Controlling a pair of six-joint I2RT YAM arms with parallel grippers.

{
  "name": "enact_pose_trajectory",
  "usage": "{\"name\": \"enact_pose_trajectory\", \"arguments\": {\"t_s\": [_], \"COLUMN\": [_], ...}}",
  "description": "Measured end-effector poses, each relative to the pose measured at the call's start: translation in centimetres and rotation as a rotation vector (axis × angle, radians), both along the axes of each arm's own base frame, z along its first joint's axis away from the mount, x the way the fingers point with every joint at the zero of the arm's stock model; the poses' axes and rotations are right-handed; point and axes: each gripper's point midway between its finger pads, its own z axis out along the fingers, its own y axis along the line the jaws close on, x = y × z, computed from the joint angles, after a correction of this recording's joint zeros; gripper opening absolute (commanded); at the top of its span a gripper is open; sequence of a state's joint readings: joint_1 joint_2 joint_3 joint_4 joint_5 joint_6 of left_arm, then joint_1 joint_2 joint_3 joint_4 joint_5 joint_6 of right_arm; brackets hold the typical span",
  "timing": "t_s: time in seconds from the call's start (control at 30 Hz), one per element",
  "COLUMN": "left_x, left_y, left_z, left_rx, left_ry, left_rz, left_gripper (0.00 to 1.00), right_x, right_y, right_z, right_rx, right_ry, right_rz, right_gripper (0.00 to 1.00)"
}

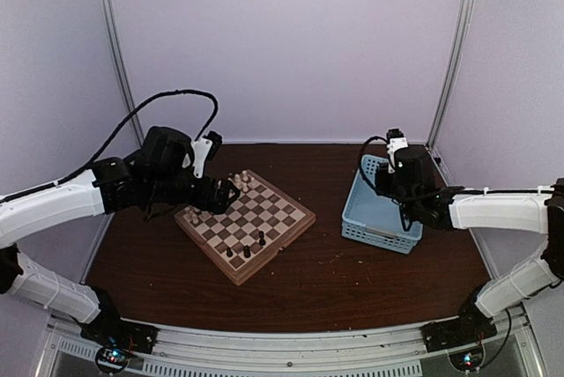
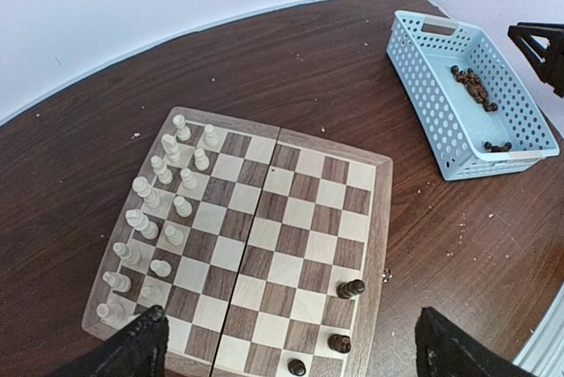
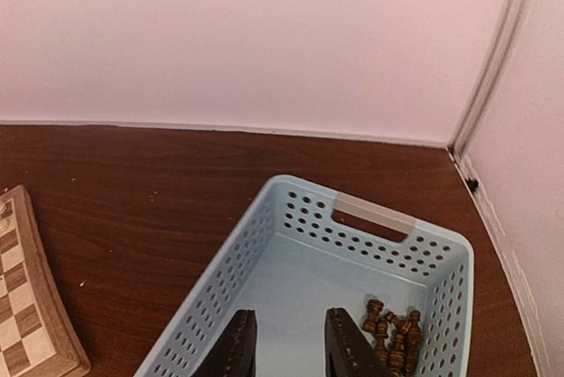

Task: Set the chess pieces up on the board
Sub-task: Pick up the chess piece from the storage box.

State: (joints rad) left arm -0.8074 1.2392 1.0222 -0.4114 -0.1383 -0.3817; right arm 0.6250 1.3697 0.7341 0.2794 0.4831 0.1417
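Note:
The board lies at centre left; in the left wrist view the board carries cream chess pieces in two rows along its left side and three dark ones near its lower right edge. My left gripper hangs over the board's left part, its fingers spread wide at the bottom corners of the left wrist view and nothing between them. My right gripper is open above the blue basket, empty, just left of a heap of dark pieces.
The blue basket stands to the right of the board on the brown table. In the left wrist view the basket holds loose dark pieces. A corner of the board shows at the right wrist view's left edge.

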Motion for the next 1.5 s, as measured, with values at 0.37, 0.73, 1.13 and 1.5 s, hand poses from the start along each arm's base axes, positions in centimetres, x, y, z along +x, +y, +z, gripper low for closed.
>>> {"name": "enact_pose_trajectory", "arguments": {"t_s": [0.37,0.73,1.13,1.5], "left_x": [0.6,0.6,0.6,0.4], "left_y": [-0.6,-1.1,-1.6,-1.5], "left_z": [0.2,-0.9,-1.4,-2.1], "left_rx": [0.029,0.054,0.057,0.062], "left_ry": [-0.098,-0.116,-0.105,-0.098], "left_rz": [-0.063,-0.109,-0.132,-0.135], "left_gripper": [0.98,0.98,0.98,0.98], "right_x": [3.2,6.8,5.7,5.8], "right_y": [-8.6,-9.0,-9.2,-9.7], "right_z": [-5.6,-12.6,-15.1,-16.4], "right_rx": [0.162,0.29,0.307,0.268], "right_ry": [0.34,0.679,0.796,0.821], "right_rz": [-0.235,-0.329,-0.403,-0.434], "right_gripper": [0.25,0.2,0.22,0.21]}}
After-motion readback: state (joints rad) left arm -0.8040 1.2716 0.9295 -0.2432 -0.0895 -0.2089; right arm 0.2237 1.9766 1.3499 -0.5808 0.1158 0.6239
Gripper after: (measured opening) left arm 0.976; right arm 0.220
